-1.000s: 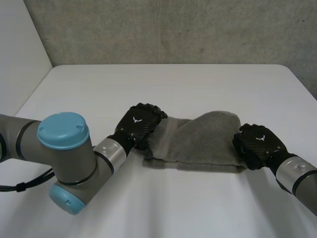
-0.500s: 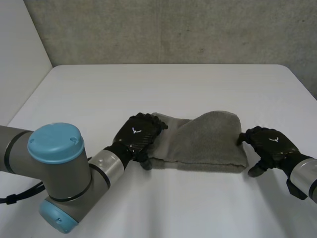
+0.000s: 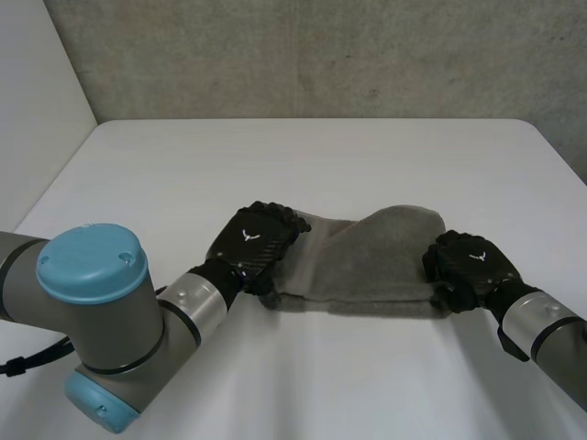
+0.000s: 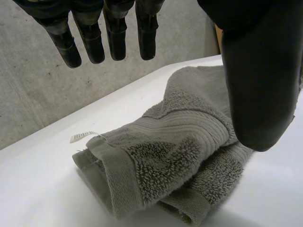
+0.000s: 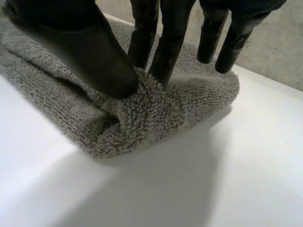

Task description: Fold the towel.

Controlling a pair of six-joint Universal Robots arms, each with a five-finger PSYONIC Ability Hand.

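Observation:
A grey towel [image 3: 367, 261] lies folded in a long bundle on the white table [image 3: 303, 165]. My left hand [image 3: 252, 243] rests at the towel's left end with its fingers [image 4: 106, 35] straight and apart, open above the folded end [image 4: 156, 165]. My right hand [image 3: 468, 266] is at the towel's right end. In the right wrist view its thumb [image 5: 85, 52] and fingers [image 5: 163, 45] pinch a ridge of the towel [image 5: 151, 101] between them.
A grey wall [image 3: 321, 55] runs behind the table's far edge. A small white label [image 4: 81, 136] sticks out of the towel's left end. Bare table surface lies all around the towel.
My right hand opened and drew back off the towel's right end, then came back and shut on that end. The left hand stayed at the left end, and its arm shifted slightly.

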